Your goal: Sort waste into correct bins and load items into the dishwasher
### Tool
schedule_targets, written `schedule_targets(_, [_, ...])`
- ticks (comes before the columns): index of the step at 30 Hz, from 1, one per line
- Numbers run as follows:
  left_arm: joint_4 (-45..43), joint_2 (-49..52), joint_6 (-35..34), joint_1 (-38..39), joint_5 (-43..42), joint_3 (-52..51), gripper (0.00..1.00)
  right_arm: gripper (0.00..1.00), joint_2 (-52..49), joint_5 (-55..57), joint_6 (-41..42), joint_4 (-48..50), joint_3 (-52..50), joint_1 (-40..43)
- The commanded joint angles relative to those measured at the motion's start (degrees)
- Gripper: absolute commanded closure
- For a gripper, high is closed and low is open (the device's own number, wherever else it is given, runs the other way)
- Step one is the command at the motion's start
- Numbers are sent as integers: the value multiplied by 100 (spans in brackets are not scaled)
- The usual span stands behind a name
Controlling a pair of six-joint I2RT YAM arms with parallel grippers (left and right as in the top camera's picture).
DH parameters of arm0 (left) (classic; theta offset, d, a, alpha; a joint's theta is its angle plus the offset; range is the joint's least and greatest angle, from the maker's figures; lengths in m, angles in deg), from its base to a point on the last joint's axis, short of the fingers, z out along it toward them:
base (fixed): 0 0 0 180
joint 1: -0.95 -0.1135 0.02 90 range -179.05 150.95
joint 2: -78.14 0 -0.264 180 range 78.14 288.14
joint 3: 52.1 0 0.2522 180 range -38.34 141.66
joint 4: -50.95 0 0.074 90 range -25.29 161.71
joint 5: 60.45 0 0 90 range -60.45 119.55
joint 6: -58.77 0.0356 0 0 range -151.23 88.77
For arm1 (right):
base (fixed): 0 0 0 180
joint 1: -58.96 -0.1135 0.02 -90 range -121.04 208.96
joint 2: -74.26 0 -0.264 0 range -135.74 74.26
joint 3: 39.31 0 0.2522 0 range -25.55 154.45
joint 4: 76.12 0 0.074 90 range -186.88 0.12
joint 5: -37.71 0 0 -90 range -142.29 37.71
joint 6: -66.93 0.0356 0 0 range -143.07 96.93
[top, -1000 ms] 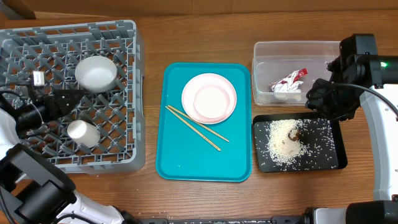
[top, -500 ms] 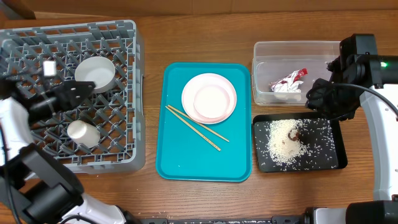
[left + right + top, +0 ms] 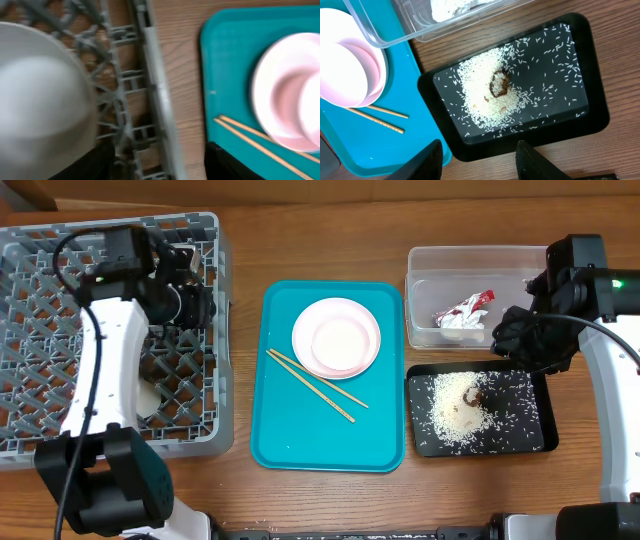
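My left gripper (image 3: 200, 305) hangs open over the right wall of the grey dish rack (image 3: 40, 300), with nothing between its fingers (image 3: 95, 165). The white bowl (image 3: 40, 90) sits in the rack just to its left; in the overhead view the arm hides it. The white cup (image 3: 150, 402) peeks out from under that arm. The large plate (image 3: 336, 338) with the pink bowl on it and the chopsticks (image 3: 315, 385) lie on the teal tray. My right gripper (image 3: 482, 165) stands open and empty above the black tray, where rice (image 3: 485, 95) and the brown lump (image 3: 499, 85) lie. The wrapper (image 3: 462, 312) is in the clear tub (image 3: 420, 265).
The teal tray (image 3: 300, 440) lies between the rack and the two bins. Bare wooden table (image 3: 330, 240) runs along the back and in strips between the containers. The rack wall (image 3: 155, 90) passes directly under my left gripper.
My left arm has swung from the rack's left side up and across to its right wall, and now covers the bowl. The right arm has not moved.
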Motion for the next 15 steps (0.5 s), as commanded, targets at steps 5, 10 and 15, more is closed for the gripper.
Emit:
schedule_targets(5, [-365, -127, -407, 229, 1635, 144, 39, 51, 66, 35, 2, 35, 129, -11])
schedule_targets(10, [-407, 153, -409, 225, 1993, 87, 43, 51, 66, 35, 4, 33, 129, -11])
schedule_targets(15, [-380, 431, -409, 232, 1947, 87, 51, 51, 66, 35, 2, 7, 129, -11])
